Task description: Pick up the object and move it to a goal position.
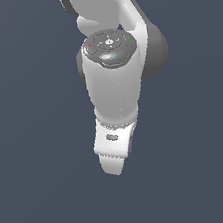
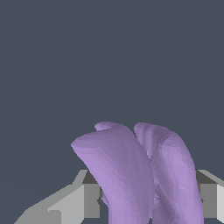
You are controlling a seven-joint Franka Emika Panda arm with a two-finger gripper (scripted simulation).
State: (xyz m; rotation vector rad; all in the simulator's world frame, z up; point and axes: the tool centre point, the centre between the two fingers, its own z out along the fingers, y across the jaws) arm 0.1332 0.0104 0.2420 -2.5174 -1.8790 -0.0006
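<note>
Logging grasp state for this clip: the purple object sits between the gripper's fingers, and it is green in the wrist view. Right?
Not quite. The object is light purple, not green, as the wrist view shows. It does sit between the fingers of the gripper.

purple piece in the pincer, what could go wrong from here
1. The purple piece sits between the grey fingers on curved, sloping sides, and whether they touch it cannot be seen, so it might twist or slip out during the move.
2. In the exterior view the arm hides nearly all of it; only a purple sliver shows by the pincer, so a shift could go unnoticed there.
</note>
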